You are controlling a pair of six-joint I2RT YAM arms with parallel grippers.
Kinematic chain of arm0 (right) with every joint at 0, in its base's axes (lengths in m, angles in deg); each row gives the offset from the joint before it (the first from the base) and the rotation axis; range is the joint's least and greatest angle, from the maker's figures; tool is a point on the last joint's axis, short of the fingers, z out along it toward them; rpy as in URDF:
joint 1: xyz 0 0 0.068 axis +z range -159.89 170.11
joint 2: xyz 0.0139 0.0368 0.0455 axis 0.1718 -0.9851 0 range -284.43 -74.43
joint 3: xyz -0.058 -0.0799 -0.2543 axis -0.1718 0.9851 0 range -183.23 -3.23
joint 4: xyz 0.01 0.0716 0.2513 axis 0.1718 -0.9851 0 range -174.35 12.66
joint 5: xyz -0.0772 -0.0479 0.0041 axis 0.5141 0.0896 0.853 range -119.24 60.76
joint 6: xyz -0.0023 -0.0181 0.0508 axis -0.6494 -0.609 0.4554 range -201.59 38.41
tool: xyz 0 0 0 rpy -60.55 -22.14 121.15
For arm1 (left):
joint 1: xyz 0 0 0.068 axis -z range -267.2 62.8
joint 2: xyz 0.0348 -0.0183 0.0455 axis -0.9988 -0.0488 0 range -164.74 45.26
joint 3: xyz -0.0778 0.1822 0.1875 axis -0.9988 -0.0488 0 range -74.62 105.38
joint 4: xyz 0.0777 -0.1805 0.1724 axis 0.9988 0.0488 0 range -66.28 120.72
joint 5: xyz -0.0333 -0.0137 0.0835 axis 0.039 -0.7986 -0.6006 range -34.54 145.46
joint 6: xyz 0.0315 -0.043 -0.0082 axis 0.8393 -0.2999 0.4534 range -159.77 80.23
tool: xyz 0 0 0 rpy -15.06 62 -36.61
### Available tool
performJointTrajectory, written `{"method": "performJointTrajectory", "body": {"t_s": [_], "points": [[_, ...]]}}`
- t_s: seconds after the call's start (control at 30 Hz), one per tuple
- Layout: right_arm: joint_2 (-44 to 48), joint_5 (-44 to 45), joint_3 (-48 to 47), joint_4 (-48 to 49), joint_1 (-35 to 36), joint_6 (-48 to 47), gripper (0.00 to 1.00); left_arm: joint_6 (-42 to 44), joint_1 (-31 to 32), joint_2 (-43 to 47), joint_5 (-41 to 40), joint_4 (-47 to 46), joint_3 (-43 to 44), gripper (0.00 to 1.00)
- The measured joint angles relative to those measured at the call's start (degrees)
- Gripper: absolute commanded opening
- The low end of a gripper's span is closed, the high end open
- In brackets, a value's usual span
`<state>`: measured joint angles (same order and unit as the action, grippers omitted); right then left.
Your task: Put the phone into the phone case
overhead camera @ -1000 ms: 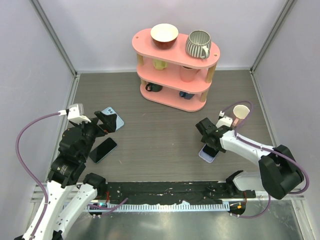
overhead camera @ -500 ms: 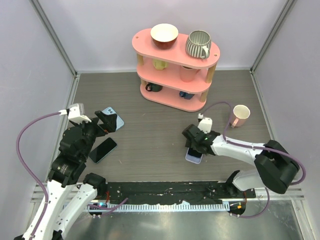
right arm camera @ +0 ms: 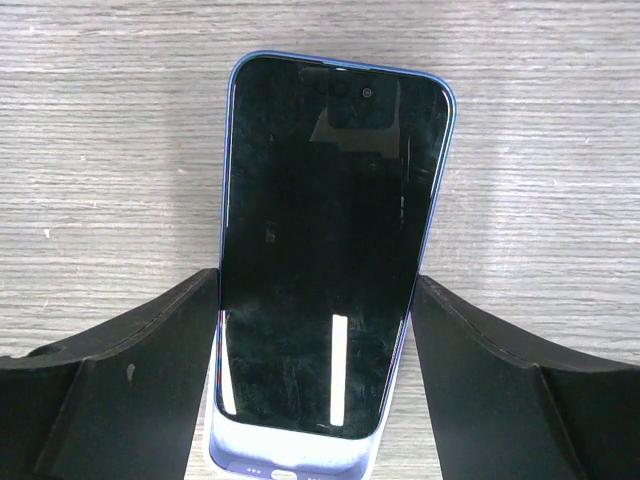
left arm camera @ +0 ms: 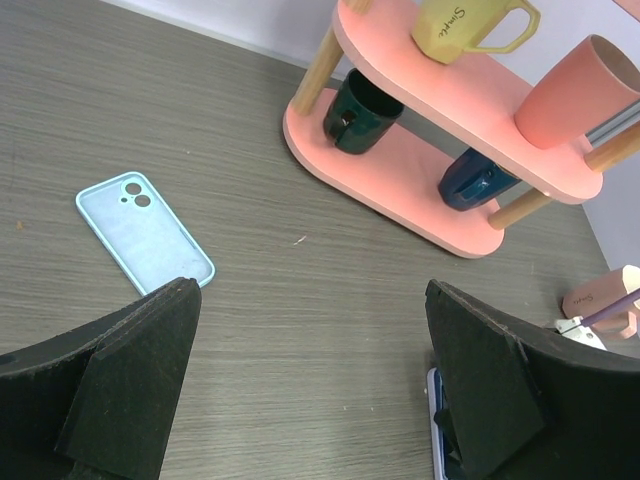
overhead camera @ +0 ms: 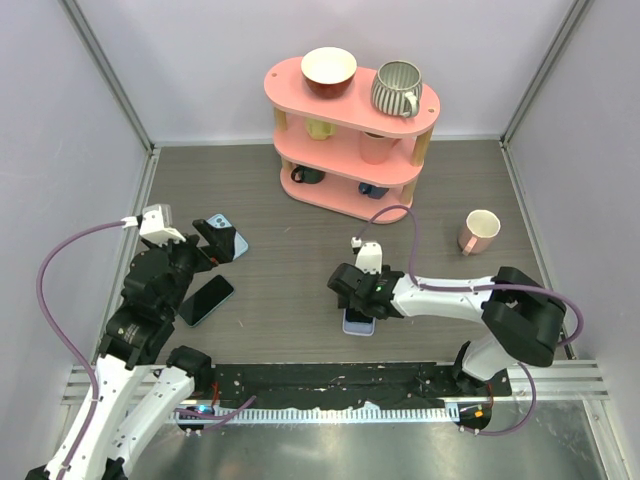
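Note:
A dark-screened phone (right arm camera: 330, 220) lies face up, partly seated in a lavender case (right arm camera: 290, 455) whose bottom end sticks out past it. My right gripper (right arm camera: 315, 285) is shut on the phone, one finger against each long side. In the top view it (overhead camera: 358, 300) holds the phone (overhead camera: 358, 322) low at the table's middle front. My left gripper (overhead camera: 205, 250) is open and empty above the table at the left. A light blue case (left arm camera: 145, 230) lies beside it (left arm camera: 312, 290), and a black phone (overhead camera: 206, 299) lies just in front.
A pink three-tier shelf (overhead camera: 350, 130) with mugs and a bowl stands at the back middle. A pink mug (overhead camera: 480, 230) sits at the right. A black rail (overhead camera: 330, 385) runs along the front edge. Grey walls close in the left, right and back.
My right gripper has slid the phone and its lavender case leftward, from the right side to the table's middle front. The left arm has barely moved.

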<state>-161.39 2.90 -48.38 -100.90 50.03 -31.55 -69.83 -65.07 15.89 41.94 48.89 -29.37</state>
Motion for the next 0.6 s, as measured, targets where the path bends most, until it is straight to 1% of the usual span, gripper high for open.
{"method": "performJointTrajectory", "body": {"t_s": [0.2, 0.43, 0.47, 0.5, 0.57, 0.6], "points": [[2.19, -3.17, 0.0, -2.34, 0.2, 1.79, 0.49, 0.0, 0.0, -0.15, 0.0, 0.0, -0.07, 1.0], [3.52, -5.31, -0.09, -4.76, 0.35, 3.74, 0.5, 0.0, 0.0, -0.15, 0.0, 0.0, -0.07, 1.0], [3.5, -5.33, -0.09, -5.05, 0.35, 3.93, 0.52, 0.0, 0.0, -0.15, 0.0, 0.0, -0.07, 1.0], [3.45, -5.42, -0.09, -5.22, 0.35, 4.04, 0.57, 0.0, 0.0, -0.15, 0.02, 0.0, -0.07, 1.0], [3.32, -5.81, -0.09, -5.35, 0.35, 4.17, 0.62, 0.0, 0.0, -0.15, 0.0, 0.0, -0.07, 1.0], [3.23, -5.97, -0.09, -5.35, 0.37, 4.2, 0.67, 0.0, 0.0, -0.15, 0.0, 0.0, -0.07, 1.0]]}}
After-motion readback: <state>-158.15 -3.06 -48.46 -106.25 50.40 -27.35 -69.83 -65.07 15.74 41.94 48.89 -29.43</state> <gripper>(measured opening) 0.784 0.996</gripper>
